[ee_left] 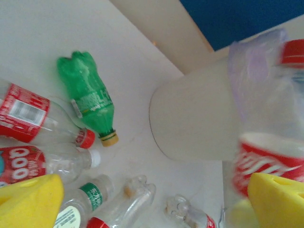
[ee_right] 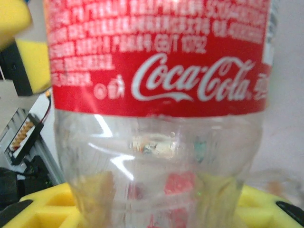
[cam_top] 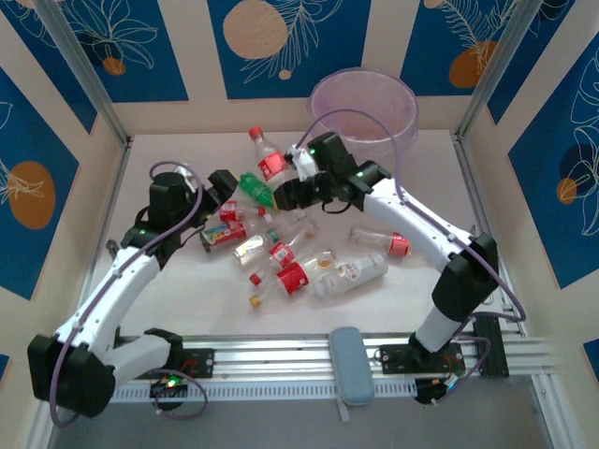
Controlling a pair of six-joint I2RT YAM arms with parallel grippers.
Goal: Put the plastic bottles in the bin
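My right gripper [ee_right: 156,202] holds a clear Coca-Cola bottle [ee_right: 156,71] with a red label, its yellow pads on both sides of the lower body. In the top view this bottle [cam_top: 271,166] is held tilted above the pile, red cap away from me, beside the right gripper [cam_top: 292,182]. My left gripper [ee_left: 156,204] is open, and the same bottle [ee_left: 268,161] shows blurred just by its right finger. The left gripper [cam_top: 227,201] hovers over the pile's left side. The bin [cam_top: 374,131] stands at the back, its white wall [ee_left: 194,118] behind the bottles. A green bottle [cam_top: 255,187] lies nearby.
Several more bottles lie mid-table: a white-labelled one [cam_top: 351,274], a red-capped clear one [cam_top: 379,241], a red-labelled one [cam_top: 292,278]. The green bottle [ee_left: 88,95] and clear ones lie under the left gripper. A grey case [cam_top: 348,363] rests on the front rail.
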